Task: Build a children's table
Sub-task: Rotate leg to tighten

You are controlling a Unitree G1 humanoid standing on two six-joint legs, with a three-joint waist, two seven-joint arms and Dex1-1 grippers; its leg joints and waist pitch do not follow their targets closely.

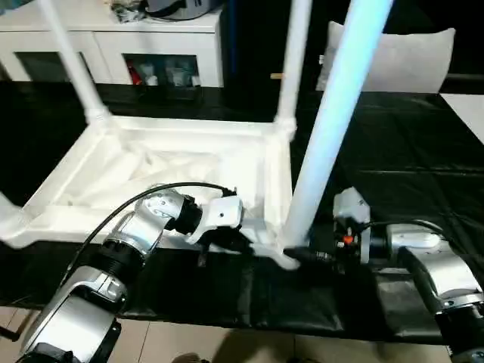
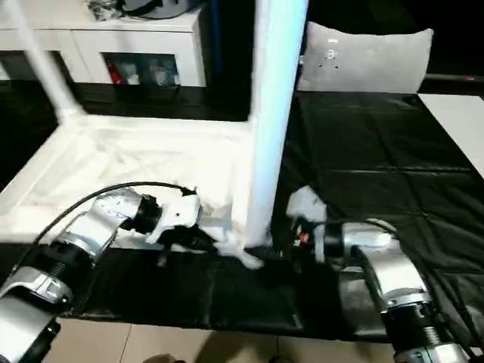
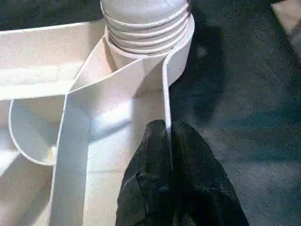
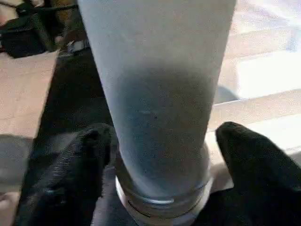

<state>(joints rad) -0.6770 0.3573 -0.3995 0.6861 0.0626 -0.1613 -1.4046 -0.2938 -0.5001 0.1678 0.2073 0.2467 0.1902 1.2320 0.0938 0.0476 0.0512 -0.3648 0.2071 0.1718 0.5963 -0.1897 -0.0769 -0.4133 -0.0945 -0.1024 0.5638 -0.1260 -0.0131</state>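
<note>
Standing upright between the right gripper (image 4: 160, 155)'s parted jaws, the table leg (image 1: 333, 128) is being seated in its corner socket, long axis vertical. The table top (image 3: 70, 56)'s rim is being pinched by the left gripper (image 3: 167, 141)'s closed jaws, just beside.

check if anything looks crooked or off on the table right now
The near leg stands straight like the two far legs. At its base, several screw threads still show above the corner socket, so it looks not fully screwed in.
</note>
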